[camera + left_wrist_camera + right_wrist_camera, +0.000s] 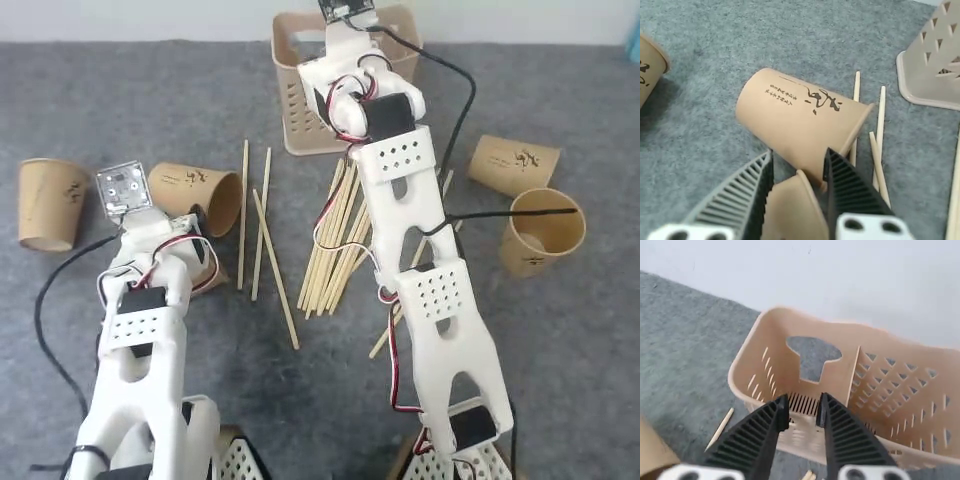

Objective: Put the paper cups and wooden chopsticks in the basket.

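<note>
A paper cup [795, 120] lies on its side on the grey mat, just beyond my left gripper [799, 162]. That gripper is partly open over another paper cup [790, 210], which fills the gap between its fingers. In the high view the lying cup [195, 190] has its mouth toward the loose wooden chopsticks [262, 220]. A thicker bundle of chopsticks [335, 240] lies under the right arm. My right gripper [802, 405] hovers at the near rim of the beige basket [765, 355], slightly open with nothing between its fingers.
A third cup [48, 205] lies at the far left. Two more sit at the right, one on its side [515, 163] and one mouth up [540, 232]. The basket [300, 130] stands at the back middle. Cables trail along both arms.
</note>
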Controlling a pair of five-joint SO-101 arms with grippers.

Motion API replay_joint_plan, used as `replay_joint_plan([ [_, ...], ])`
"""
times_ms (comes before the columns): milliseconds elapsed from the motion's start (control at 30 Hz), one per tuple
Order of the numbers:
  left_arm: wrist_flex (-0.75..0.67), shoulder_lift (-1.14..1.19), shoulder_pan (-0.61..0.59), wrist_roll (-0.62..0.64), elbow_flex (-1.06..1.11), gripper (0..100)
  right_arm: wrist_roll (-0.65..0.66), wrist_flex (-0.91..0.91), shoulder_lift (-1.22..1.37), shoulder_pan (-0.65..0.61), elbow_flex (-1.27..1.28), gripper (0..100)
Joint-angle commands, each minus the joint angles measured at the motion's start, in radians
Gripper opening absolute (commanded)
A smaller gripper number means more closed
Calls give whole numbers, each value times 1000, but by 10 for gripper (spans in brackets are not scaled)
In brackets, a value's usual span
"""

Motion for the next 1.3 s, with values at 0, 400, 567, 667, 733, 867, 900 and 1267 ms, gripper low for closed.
replay_joint_plan([
  [0,-34,2,0,-14,-42,159,-3,124,-10,28,-3,118],
  [400,-34,2,0,-15,-42,159,-3,315,-67,50,-3,121],
  [567,-34,2,0,-15,-42,159,-3,262,-44,58,-3,123],
  [667,-34,2,0,-15,-42,159,-5,219,-39,47,-3,123],
  [733,-34,2,0,-15,-41,159,-5,162,-42,38,-3,123],
  [867,-34,2,0,-15,-41,159,-3,-10,-36,-10,-2,123],
  [900,-34,2,0,-17,-41,159,-3,-58,-36,-24,5,123],
  [1267,-34,2,2,-17,-41,159,5,-177,-71,-47,-2,123],
])
